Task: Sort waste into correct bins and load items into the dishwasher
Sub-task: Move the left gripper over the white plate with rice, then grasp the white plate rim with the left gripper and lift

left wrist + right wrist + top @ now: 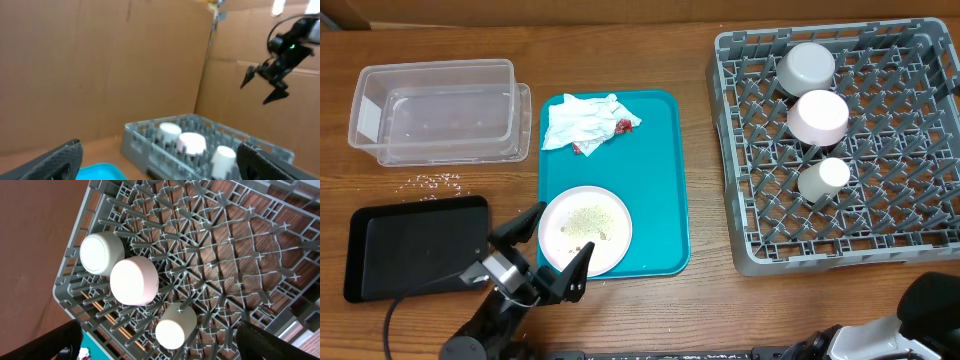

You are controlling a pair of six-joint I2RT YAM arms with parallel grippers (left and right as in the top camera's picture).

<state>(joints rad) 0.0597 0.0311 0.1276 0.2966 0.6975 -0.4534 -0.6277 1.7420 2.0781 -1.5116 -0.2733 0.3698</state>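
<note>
- Overhead: the left gripper is seen with its jaws spread wide and empty. It is poised over the left rim of the large white plate. The rim is not touched.
- The plate lies on the near end of the teal tray, with the food scraps piled at its middle. The crumpled napkin is found at the far end of the same tray.
- The clear tub and the black tray are set to the left, with stray grains on the table between them.
- The dish rack is placed at the right. A white bowl, a pinkish bowl and a cup are stood in it in a row. Of the right arm only the body is shown.
- The step in hand is judged to be the taking of the plate. The rim should be pinched at its left edge, clear of the scraps. The plate should be kept level until a bin is reached, so that no more grains are spilled.
- Left wrist: both fingers are shown far apart, with nothing between them. The right gripper is seen raised high before the cardboard wall, its jaws parted and empty.
- Right wrist: the rack is looked down on from above. The fingers are seen at the lower corners, wide apart, and nothing is held.
</note>
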